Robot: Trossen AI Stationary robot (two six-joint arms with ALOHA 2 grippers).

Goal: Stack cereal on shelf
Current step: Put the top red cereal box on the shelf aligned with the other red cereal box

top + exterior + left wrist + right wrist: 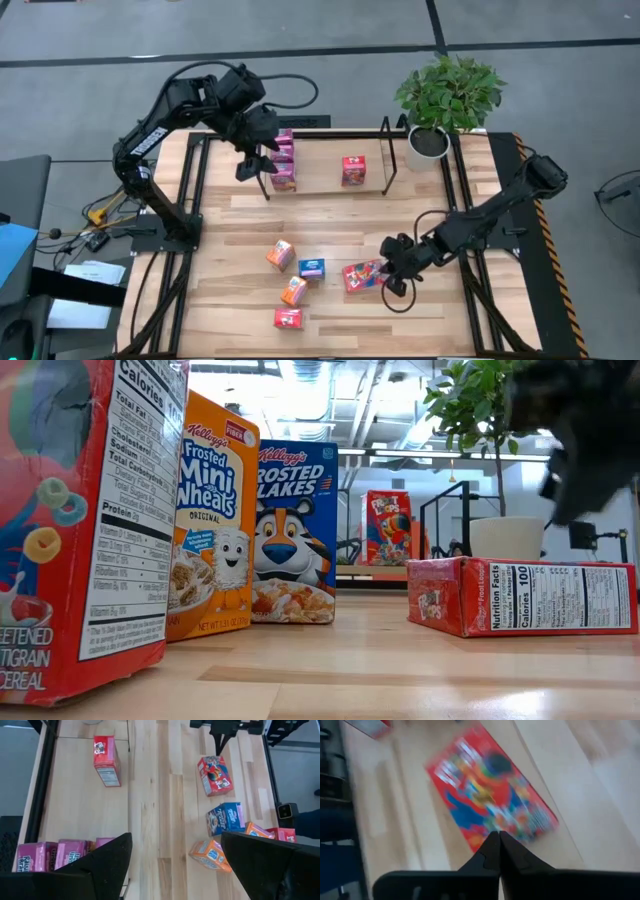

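Note:
Three magenta cereal cartons (283,160) stand in a row at the left end of the black rod shelf (388,150), and a red carton (353,170) stands farther right on it. My left gripper (258,165) (175,840) hovers open just beside the magenta cartons (55,856). On the near part of the table a red carton (362,275) (490,795) lies flat. My right gripper (388,272) (496,836) is shut and hangs above that carton's right edge; in the low view my right gripper (590,450) is clear of the carton (520,595).
Several loose cartons stand near the table's front: orange (280,255), blue (311,268), orange (293,291), red (288,318). A potted plant (430,140) sits at the far right, beside the shelf's end. Thick black frame rails (195,200) edge the table.

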